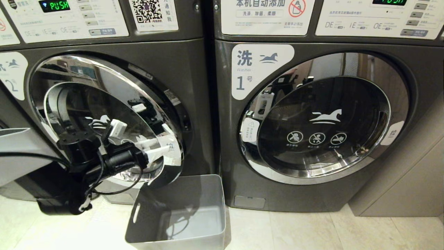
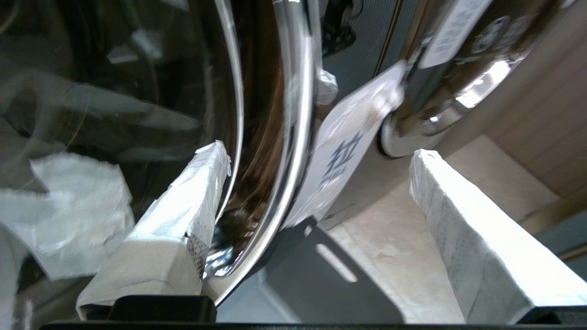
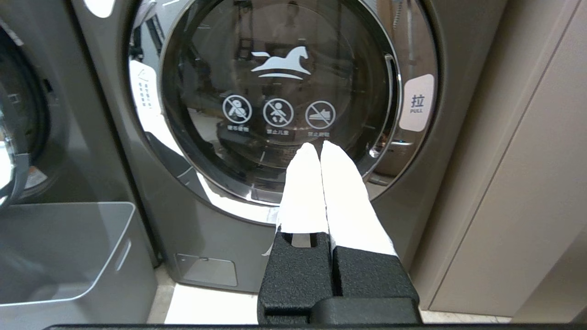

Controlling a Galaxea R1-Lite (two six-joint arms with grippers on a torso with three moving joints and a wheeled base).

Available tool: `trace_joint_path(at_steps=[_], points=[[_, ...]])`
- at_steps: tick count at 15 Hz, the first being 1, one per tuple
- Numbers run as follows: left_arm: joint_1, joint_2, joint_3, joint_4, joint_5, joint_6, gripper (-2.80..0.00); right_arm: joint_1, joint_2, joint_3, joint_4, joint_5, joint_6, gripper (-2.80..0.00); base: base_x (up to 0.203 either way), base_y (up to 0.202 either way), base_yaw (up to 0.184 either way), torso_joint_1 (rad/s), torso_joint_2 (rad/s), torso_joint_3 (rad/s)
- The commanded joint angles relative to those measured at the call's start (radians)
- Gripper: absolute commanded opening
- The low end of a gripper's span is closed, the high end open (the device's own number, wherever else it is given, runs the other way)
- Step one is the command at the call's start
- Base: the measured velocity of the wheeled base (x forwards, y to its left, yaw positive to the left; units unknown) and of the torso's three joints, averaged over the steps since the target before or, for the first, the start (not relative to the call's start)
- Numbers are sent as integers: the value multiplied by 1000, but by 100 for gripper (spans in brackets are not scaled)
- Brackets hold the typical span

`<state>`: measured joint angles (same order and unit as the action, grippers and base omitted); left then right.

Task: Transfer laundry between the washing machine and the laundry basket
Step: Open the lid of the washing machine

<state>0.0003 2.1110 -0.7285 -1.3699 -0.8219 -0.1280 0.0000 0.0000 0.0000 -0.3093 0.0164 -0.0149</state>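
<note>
A second dark grey front-loader (image 1: 312, 114) stands on the pale tiled floor (image 1: 312, 229), its white label (image 1: 258, 69) marked 1 at the upper left of its round door. The chrome-rimmed glass door (image 1: 324, 118) is closed and carries a white horse logo (image 1: 326, 116) above 3 round prohibition icons (image 1: 316, 138). A white pull tag (image 1: 392, 132) sits at the door's right rim. A beige panel wall (image 1: 409, 173) adjoins its right side.
</note>
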Motion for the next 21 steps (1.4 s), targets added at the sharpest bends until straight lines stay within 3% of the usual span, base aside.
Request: trace_joint_path(at_steps=[1,4,7,14,17,21], points=[[10,-26,14,-11,-12,-6,0,0,2,40,-2,0,0,-280,0,0,0,0,0,0],[13,-53,56,-11,17,-4,0,0,2,40,-2,0,0,-280,0,0,0,0,0,0],[16,-149,172,-10,88,-7,0,0,2,40,-2,0,0,-280,0,0,0,0,0,0],[38,-392,297,-6,409,-30,0,0,2,40,-2,0,0,-280,0,0,0,0,0,0],[89,-522,308,20,510,-85,0,0,2,40,-2,0,0,-280,0,0,0,0,0,0],[180,-663,309,69,544,-92,0,0,2,40,-2,0,0,-280,0,0,0,0,0,0]])
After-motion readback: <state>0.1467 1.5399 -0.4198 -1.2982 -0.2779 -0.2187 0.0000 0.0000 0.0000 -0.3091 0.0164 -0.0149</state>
